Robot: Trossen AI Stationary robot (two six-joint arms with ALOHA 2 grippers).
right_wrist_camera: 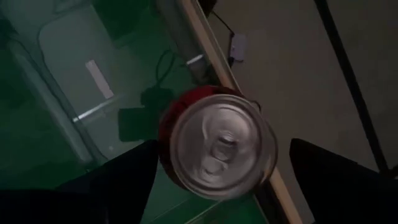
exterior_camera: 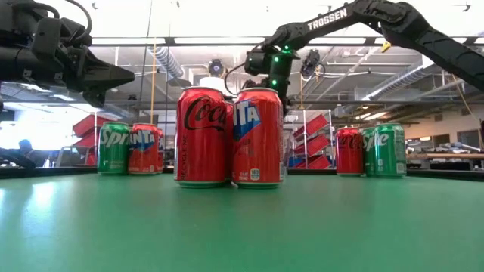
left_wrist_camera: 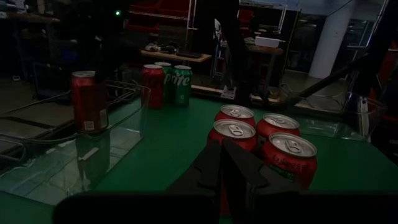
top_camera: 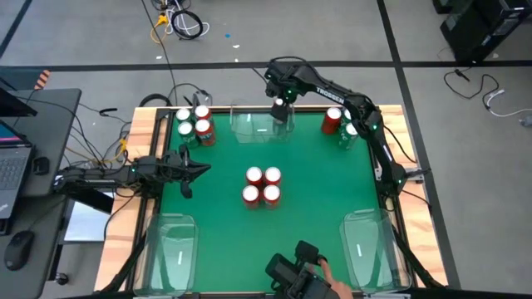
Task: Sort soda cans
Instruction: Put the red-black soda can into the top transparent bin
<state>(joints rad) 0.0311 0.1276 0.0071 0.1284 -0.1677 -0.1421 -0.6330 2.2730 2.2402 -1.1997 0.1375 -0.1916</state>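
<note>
High view: green worktop (top_camera: pixel 316 208) with a clear tray at each of three spots: far edge centre (top_camera: pixel 258 126), near left (top_camera: pixel 173 249), near right (top_camera: pixel 367 249). Four red cans (top_camera: pixel 262 185) stand in a tight two-by-two block mid-worktop. Far left corner: cluster of cans (top_camera: pixel 194 124), red and green mixed. Far right corner: one red can (top_camera: pixel 333 119) beside green ones (top_camera: pixel 349 133). Right claw (top_camera: pixel 282 109) hangs over the right end of the far tray; the light top of the can under it shows between the fingers here. Left claw (top_camera: pixel 199 169) sits at the left side, pointing at the centre block, well apart from it.

Low view: centre block (exterior_camera: pixel 229 136) up front, left cluster (exterior_camera: pixel 130 148) and right group (exterior_camera: pixel 372 150) behind. Right claw (exterior_camera: pixel 277 85) is above and behind the centre cans. Left claw (exterior_camera: pixel 113 77) is up at the left, clear of the worktop.

Left wrist view: left claw (left_wrist_camera: pixel 222 163) has its fingers pressed together, holding nothing; the four red cans (left_wrist_camera: pixel 261 140) are just ahead of it. One red can (left_wrist_camera: pixel 89 101) stands upright inside the far tray (left_wrist_camera: pixel 74 155).

Right wrist view: red can with a silver top (right_wrist_camera: pixel 216 147) sits directly below the right claw (right_wrist_camera: pixel 217 171), centred between the two fingers (right_wrist_camera: pixel 124 180). Fingers are spread wide, with a gap visible on both sides of the can, so no grip. The can is at the tray's end, near the worktop edge.
</note>
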